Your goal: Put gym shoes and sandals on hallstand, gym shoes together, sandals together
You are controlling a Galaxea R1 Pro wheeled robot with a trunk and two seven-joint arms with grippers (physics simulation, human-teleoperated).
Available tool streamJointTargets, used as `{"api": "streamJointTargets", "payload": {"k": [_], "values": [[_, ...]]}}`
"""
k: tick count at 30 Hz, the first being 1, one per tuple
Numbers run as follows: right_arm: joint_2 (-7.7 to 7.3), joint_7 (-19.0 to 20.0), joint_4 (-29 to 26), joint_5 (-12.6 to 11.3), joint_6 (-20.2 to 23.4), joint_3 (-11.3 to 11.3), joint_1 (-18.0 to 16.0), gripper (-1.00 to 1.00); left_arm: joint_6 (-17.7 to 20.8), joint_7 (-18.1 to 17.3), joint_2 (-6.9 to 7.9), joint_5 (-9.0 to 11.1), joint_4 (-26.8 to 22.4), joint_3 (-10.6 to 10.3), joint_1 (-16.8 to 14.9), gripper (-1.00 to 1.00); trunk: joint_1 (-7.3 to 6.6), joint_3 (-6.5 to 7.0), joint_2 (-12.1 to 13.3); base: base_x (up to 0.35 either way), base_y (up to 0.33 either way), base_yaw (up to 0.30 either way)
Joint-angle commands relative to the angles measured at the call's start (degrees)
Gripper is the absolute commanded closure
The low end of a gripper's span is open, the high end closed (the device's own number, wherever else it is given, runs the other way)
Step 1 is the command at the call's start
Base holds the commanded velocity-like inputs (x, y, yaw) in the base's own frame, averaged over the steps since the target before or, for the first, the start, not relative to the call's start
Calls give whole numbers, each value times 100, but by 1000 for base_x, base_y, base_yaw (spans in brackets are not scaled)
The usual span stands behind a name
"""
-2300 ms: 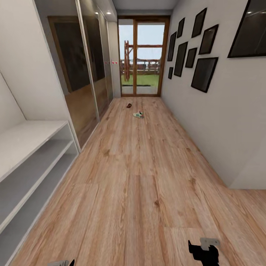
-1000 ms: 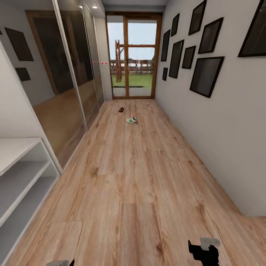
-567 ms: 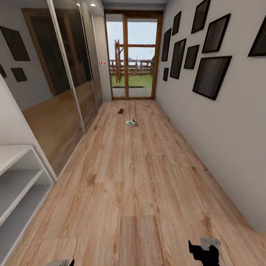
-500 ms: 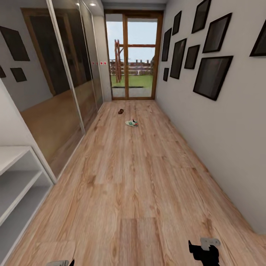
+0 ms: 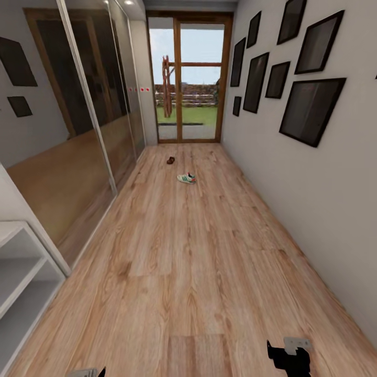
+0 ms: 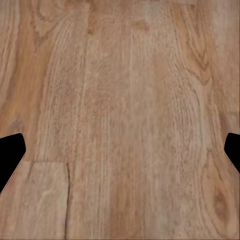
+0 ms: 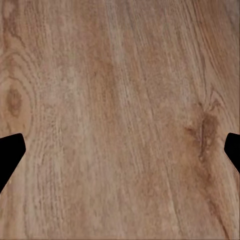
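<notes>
Here's the corridor, long and narrow, and the robot looks straight down it: wood floor (image 5: 183,272) running to a glass door (image 5: 188,78) at the far end, mirrored wardrobe (image 5: 78,120) down one side, dark picture frames (image 5: 309,107) on the other wall. Well ahead, out on the planks, lies one gym shoe (image 5: 186,178), white with green stripes, and just beyond it, nearer the door, a small dark brown thing that reads as a sandal (image 5: 170,160), though it is too small to be sure. The other two shoes I can't pick out. At the near edge sits the corner of the rack (image 5: 21,272), its white shelves bare as far as they show, so nothing is stowed there yet. The right claw (image 7: 120,150) hangs low over bare floor, fingers spread wide, nothing between them; same story for the left claw (image 6: 120,150), released and empty, just wood grain below. So by my read this is the approach step: the pick-up hasn't begun. What's next? Close the gap to that gym shoe, stop with it within reach, then bring a spread claw down over it, and carry it back to the rack.
</notes>
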Motion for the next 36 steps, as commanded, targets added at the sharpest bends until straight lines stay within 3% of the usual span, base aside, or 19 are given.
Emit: {"api": "streamJointTargets", "payload": {"k": [1, 36], "values": [[0, -23, 7, 61, -16, -39, -4, -100, 1, -56, -1, 50, 6, 20, -4, -100, 3, -5, -2, 338, 0, 0], [12, -30, 7, 52, -15, -39, -4, -100, 1, -56, -1, 50, 6, 20, -4, -100, 3, -5, -2, 338, -15, 0]]}}
